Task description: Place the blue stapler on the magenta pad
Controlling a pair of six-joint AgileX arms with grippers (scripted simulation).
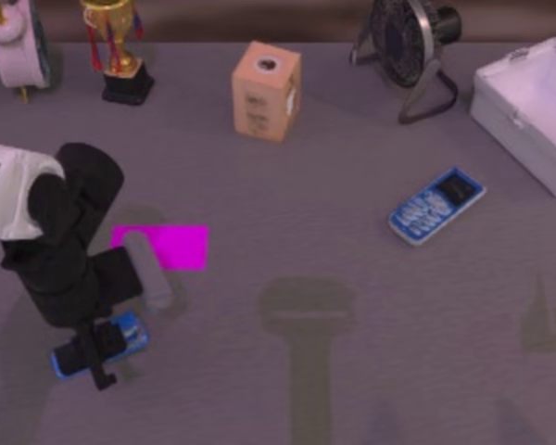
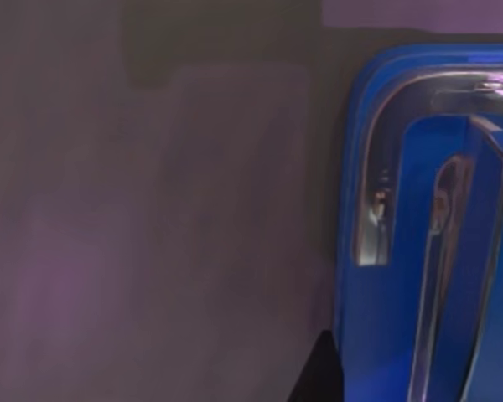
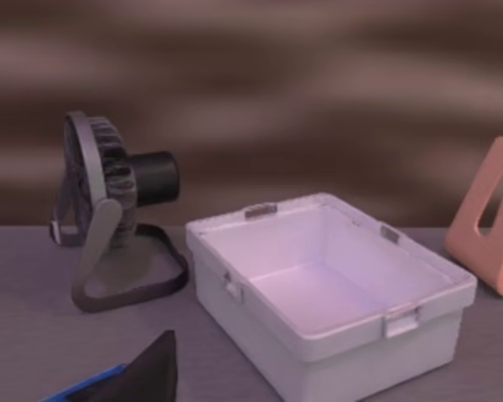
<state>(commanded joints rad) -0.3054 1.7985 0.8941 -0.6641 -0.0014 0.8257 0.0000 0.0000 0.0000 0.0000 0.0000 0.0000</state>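
Observation:
The blue stapler [image 1: 130, 336] lies at the table's front left, mostly covered by my left gripper [image 1: 98, 356], which stands over it and is shut on it. The left wrist view is filled on one side by the stapler [image 2: 402, 335] with its silvery strip, and one dark fingertip [image 2: 318, 377] presses against its edge; the other finger is hidden. I cannot tell whether the stapler is off the table. The magenta pad [image 1: 163, 247] lies flat just beyond it, partly under the left arm. My right arm is out of the top view; one dark fingertip [image 3: 155, 373] shows, holding nothing.
A blue-and-white phone [image 1: 435, 206] lies right of centre. A white open box [image 1: 528, 107] and a fan [image 1: 412, 46] stand at the back right. An orange box [image 1: 266, 91], a trophy [image 1: 119, 51] and an alarm clock [image 1: 14, 42] line the back.

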